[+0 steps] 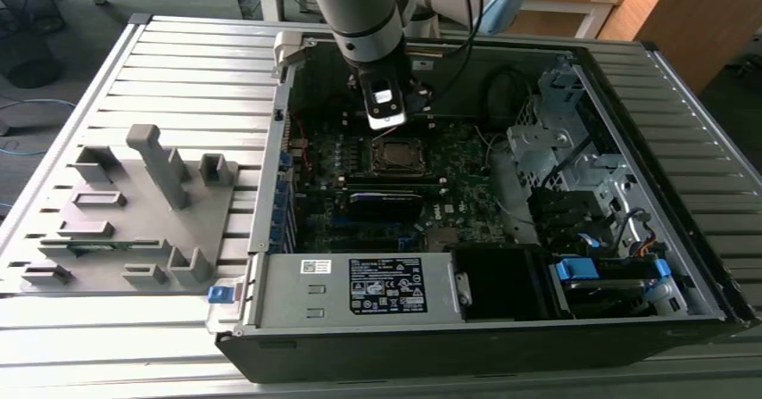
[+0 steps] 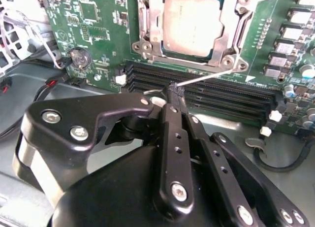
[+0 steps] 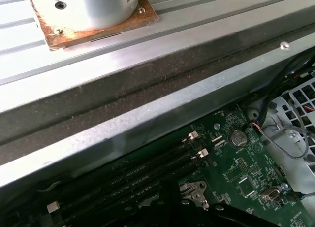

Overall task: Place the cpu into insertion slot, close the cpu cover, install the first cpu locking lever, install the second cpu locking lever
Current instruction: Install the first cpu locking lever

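cpu [image 2: 191, 21] seated in the insertion slot [image 1: 374, 156], dull metal top framed by the cpu cover [image 2: 227, 30] lying flat around it. tool [image 2: 173, 91] clenched on the hooked end of a thin silver locking lever [image 2: 211, 75], black fingertips pinched together on the wire in the second wrist view. lever slanting from the tips across to a corner of the cover's frame; cannot tell whether first or second lever. right under the tips, a bank of long black memory slots [image 2: 221, 96] with white clips at the ends, lying on the far side of the slot. off to one side of those, a round coin battery [image 2: 78, 58] on the green motherboard [image 2: 98, 20].

in the exterior view, arm [image 1: 363, 15] reaching down from the far edge into the open computer case [image 1: 666, 310], tool hanging just far of the slot. on the slot's near side, a long black card [image 1: 387, 207]; nearer again, against the case's near wall, a power supply box [image 1: 357, 285] with a white label. outside the case, at the exterior view's left, a grey fixture [image 1: 131, 211] with upright posts, resting on the slatted metal surface [image 1: 178, 69].
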{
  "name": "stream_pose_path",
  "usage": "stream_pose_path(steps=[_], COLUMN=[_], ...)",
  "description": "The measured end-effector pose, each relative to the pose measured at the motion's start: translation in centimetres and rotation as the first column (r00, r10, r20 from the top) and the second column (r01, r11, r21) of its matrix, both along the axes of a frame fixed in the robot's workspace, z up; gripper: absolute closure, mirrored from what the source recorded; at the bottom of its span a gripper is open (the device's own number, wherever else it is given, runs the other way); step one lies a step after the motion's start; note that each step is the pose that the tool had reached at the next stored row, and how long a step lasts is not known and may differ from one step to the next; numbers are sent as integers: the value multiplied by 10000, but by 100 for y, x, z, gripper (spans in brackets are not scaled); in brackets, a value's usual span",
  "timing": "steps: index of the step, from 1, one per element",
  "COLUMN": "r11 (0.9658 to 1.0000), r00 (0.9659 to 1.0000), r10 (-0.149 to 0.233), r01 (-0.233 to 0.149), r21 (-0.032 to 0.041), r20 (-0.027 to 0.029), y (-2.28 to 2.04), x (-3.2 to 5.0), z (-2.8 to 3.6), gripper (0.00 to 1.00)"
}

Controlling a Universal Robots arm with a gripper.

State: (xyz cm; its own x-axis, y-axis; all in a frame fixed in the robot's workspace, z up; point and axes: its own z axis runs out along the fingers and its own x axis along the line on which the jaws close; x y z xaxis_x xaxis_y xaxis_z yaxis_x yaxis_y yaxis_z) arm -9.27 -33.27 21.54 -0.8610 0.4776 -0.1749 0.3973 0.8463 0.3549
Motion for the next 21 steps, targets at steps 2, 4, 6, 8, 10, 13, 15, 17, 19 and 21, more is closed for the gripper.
stream_pose_path(steps=[2, 4, 6, 8, 10, 13, 15, 17, 19, 21], r11=[10000, 10000, 10000, 10000, 10000, 10000, 10000, 10000, 10000, 10000], r00=[10000, 10000, 10000, 10000, 10000, 10000, 10000, 10000, 10000, 10000], r10=[0, 0, 1, -6, -17, -38, -48, -48, -48, -46], r01=[0, 0, -1, 6, 17, 38, 48, 48, 48, 46], r21=[-1, 0, 1, 1, 0, 0, -2, -3, 1, -2], r20=[-1, 1, 1, 1, 0, 0, -1, -1, 2, 0], y=[0, 12, 17, 17, 17, 17, 17, 17, 18, 17], x=[0, 1, 9, 18, 25, 34, 36, 36, 38, 52], z=[-3, -6, -11, -20, -37, -65, -71, -71, -77, -86], gripper=[90, 90, 90, 90, 90, 90, 90, 90, 90, 90])
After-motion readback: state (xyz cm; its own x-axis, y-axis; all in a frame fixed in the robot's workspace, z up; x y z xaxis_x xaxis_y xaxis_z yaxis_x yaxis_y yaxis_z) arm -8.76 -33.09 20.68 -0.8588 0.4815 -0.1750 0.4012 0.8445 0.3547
